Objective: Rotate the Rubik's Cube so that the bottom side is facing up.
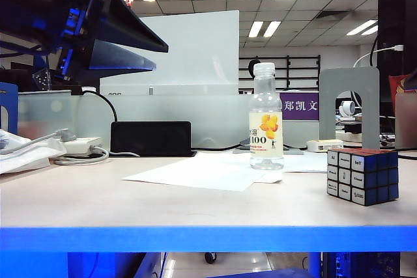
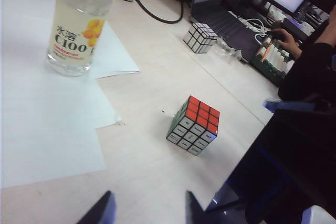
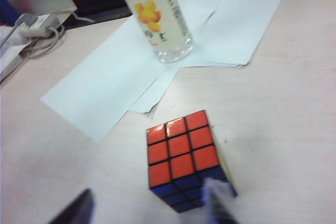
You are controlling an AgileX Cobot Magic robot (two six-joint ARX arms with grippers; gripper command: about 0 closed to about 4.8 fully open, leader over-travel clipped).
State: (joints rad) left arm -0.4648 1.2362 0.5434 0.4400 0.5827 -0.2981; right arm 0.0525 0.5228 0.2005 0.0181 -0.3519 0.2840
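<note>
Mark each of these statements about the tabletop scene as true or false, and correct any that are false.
1. The Rubik's Cube shows its red face on top. True.
2. The bottle lies on its side. False: it stands upright on the white paper.
3. The left end effector grips the Rubik's Cube. False: it is open and empty, apart from the cube.
4. The right end effector has open jaws away from the Rubik's Cube. True.
5. A second cube sits on the table near a keyboard. True.
</note>
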